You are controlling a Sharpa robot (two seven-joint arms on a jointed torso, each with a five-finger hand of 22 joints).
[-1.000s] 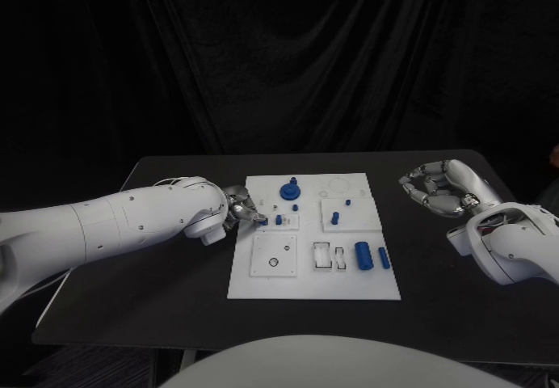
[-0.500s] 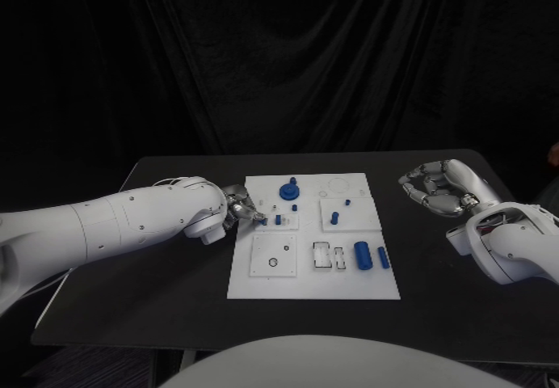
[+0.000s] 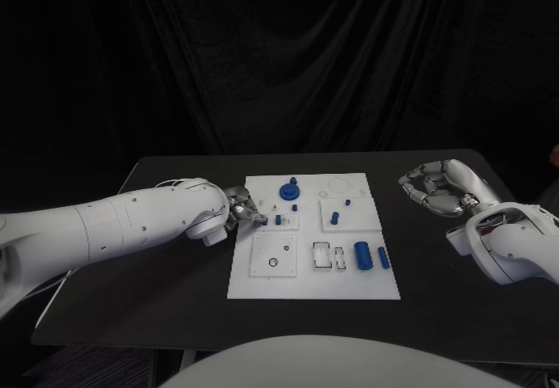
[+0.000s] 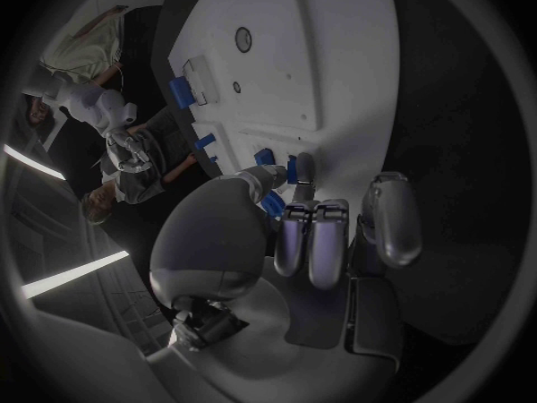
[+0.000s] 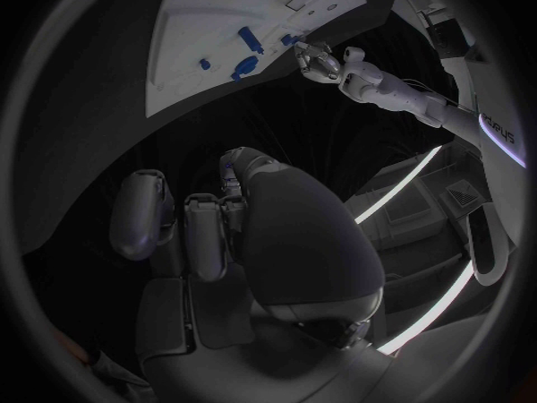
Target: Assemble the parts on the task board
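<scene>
The white task board [image 3: 313,279] lies in the middle of the table and also shows in the left wrist view [image 4: 336,54]. On it stand a blue gear-like part [image 3: 289,191], small blue pegs [image 3: 335,217] and a thick blue cylinder [image 3: 363,255]. My left hand [image 3: 244,209] is at the board's left edge with its fingers drawn together. In the left wrist view the thumb and fingers [image 4: 313,237] pinch a small blue part [image 4: 272,204], close to a peg [image 4: 294,168] on the board. My right hand [image 3: 437,187] hangs right of the board, curled and holding nothing.
A thin blue bar [image 3: 384,258] lies beside the cylinder near two rectangular slots [image 3: 321,255]. A round hole [image 3: 274,261] marks the board's near left panel. Bare black table [image 3: 152,299] surrounds the board. The right wrist view shows the board [image 5: 224,13] and my left hand [image 5: 321,61].
</scene>
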